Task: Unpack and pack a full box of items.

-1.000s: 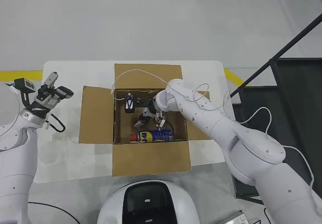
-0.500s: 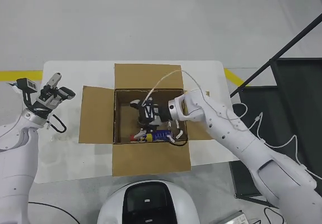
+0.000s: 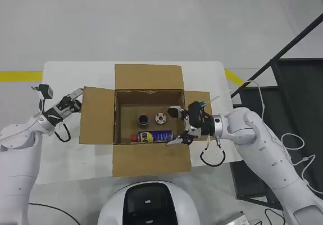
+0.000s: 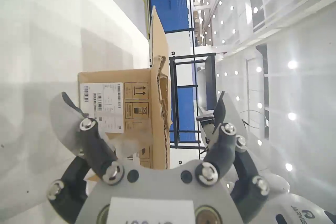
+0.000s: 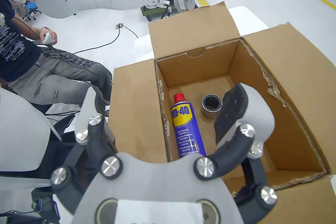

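An open cardboard box (image 3: 150, 84) stands in the middle of the table with its flaps spread. Inside it lie a blue spray can (image 3: 154, 136) (image 5: 187, 130), a dark ring (image 3: 143, 119) (image 5: 211, 103) and a small metal ring (image 3: 161, 118). My right gripper (image 3: 176, 125) (image 5: 162, 107) is open over the box's right inner edge and holds nothing. My left gripper (image 3: 77, 102) (image 4: 141, 109) is open at the outer edge of the left flap (image 3: 96, 115), facing the box's labelled side (image 4: 113, 104).
The white table (image 3: 66, 73) has bare room left of the box and behind it. A black metal rack (image 3: 296, 84) stands close to the table's right side. The front flap (image 3: 151, 159) hangs toward the robot.
My right gripper has drawn back from the middle of the box to its right edge, uncovering the two rings. My left gripper has come down and in toward the left flap.
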Controlling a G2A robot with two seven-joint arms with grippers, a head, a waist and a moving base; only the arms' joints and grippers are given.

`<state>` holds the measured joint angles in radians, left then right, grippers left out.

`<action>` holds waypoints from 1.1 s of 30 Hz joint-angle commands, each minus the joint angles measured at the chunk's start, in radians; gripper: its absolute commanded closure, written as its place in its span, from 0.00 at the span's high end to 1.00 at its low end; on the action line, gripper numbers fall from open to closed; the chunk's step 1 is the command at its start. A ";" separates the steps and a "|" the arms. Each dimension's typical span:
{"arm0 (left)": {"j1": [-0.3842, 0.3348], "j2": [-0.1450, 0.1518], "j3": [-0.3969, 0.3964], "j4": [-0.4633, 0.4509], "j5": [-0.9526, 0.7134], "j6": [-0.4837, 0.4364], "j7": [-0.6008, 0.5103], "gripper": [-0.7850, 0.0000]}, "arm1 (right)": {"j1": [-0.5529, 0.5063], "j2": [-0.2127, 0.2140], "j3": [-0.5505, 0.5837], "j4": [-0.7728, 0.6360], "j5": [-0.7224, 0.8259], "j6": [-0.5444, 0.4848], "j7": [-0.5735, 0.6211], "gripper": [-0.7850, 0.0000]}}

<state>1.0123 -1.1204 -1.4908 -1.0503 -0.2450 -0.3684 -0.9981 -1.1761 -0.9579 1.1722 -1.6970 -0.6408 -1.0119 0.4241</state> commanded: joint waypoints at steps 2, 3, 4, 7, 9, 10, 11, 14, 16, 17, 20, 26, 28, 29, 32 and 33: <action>-0.026 -0.003 0.022 0.024 -0.005 -0.013 -0.007 1.00 | 0.001 0.000 -0.001 0.000 -0.001 0.000 0.000 1.00; -0.040 -0.005 0.034 0.033 -0.011 -0.020 -0.010 1.00 | 0.001 0.000 -0.001 0.000 -0.001 0.000 0.000 1.00; -0.047 -0.007 0.039 0.038 -0.016 -0.022 -0.012 1.00 | 0.001 0.000 -0.001 0.000 -0.001 0.000 0.000 1.00; -0.076 -0.012 0.063 0.052 -0.025 -0.038 -0.013 1.00 | 0.001 0.000 -0.001 0.000 -0.001 0.000 0.000 1.00; -0.091 -0.016 0.075 0.053 -0.059 -0.041 -0.023 1.00 | 0.001 0.000 -0.001 0.000 -0.001 0.000 0.000 1.00; -0.094 -0.016 0.078 0.052 -0.064 -0.041 -0.026 1.00 | 0.001 0.000 -0.001 0.000 -0.001 0.000 0.000 1.00; -0.100 -0.017 0.084 0.048 -0.066 -0.043 -0.031 1.00 | 0.001 0.000 -0.001 0.000 -0.001 0.000 0.000 1.00; -0.106 -0.018 0.096 0.029 -0.094 -0.035 -0.058 1.00 | -0.017 0.003 0.010 -0.006 0.027 0.039 -0.004 1.00; -0.109 -0.019 0.102 0.015 -0.108 -0.026 -0.076 1.00 | -0.034 0.009 0.032 0.005 0.076 0.041 0.004 1.00; -0.110 -0.019 0.105 0.005 -0.108 -0.023 -0.080 1.00 | -0.046 0.015 0.048 0.016 0.114 0.035 0.017 1.00; -0.108 -0.020 0.132 -0.037 -0.069 -0.029 -0.075 1.00 | -0.096 0.038 0.104 0.063 0.274 0.024 0.078 1.00; -0.100 -0.029 0.203 -0.128 -0.025 -0.019 -0.062 1.00 | -0.211 0.091 0.258 0.173 0.610 0.048 0.227 1.00; -0.103 -0.033 0.227 -0.146 -0.016 -0.012 -0.054 1.00 | -0.240 0.103 0.302 0.213 0.667 0.070 0.253 1.00; -0.106 -0.034 0.238 -0.152 -0.007 -0.011 -0.049 1.00 | -0.252 0.106 0.315 0.226 0.693 0.077 0.258 1.00; -0.111 -0.040 0.277 -0.170 0.038 -0.015 -0.018 1.00 | -0.258 0.113 0.343 0.291 0.708 0.109 0.272 1.00; -0.110 -0.043 0.291 -0.175 0.056 -0.018 -0.003 1.00 | -0.250 0.113 0.344 0.304 0.682 0.110 0.270 1.00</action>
<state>0.9019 -1.1607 -1.2165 -1.2191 -0.2140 -0.3828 -1.0201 -1.4360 -0.8454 1.5129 -1.4125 0.0850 -0.9066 0.6943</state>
